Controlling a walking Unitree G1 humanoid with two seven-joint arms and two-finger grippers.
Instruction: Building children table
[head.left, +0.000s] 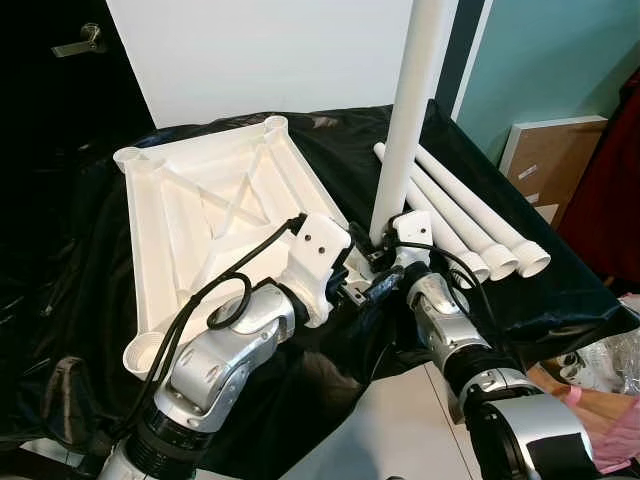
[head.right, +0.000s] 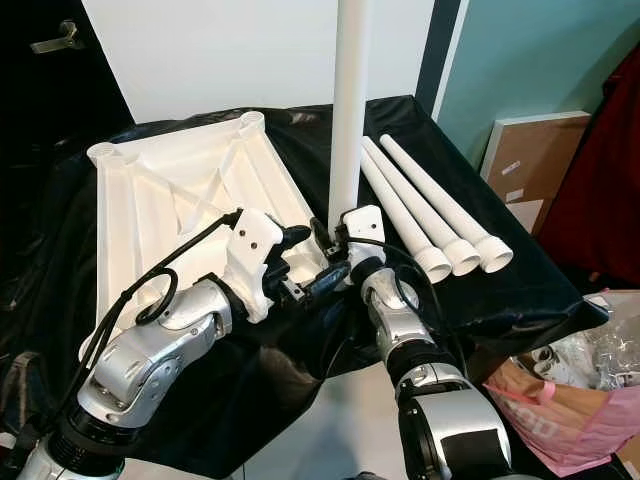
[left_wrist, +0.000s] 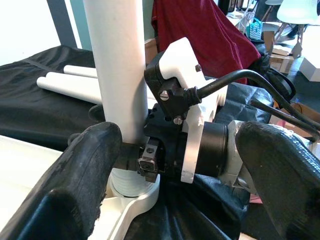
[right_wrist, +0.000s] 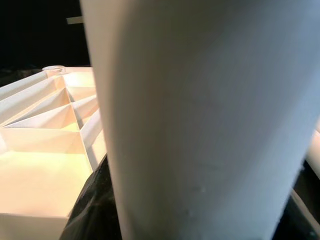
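The white table top (head.left: 200, 210) lies underside up on a black cloth, its ribs and corner sockets showing. One white leg (head.left: 405, 110) stands upright in the socket at the near right corner. My right gripper (head.right: 325, 245) is shut on this leg just above its base, and the leg (right_wrist: 200, 125) sits very close to the right wrist camera. My left gripper (left_wrist: 175, 175) is open, its two black fingers (left_wrist: 75, 190) wide apart on either side of the leg's base and the right wrist.
Three loose white legs (head.left: 470, 215) lie side by side on the black cloth (head.left: 560, 290) to the right of the upright one. A brown board (head.left: 550, 160) leans on the teal wall. A pink bag (head.right: 570, 420) is at the near right.
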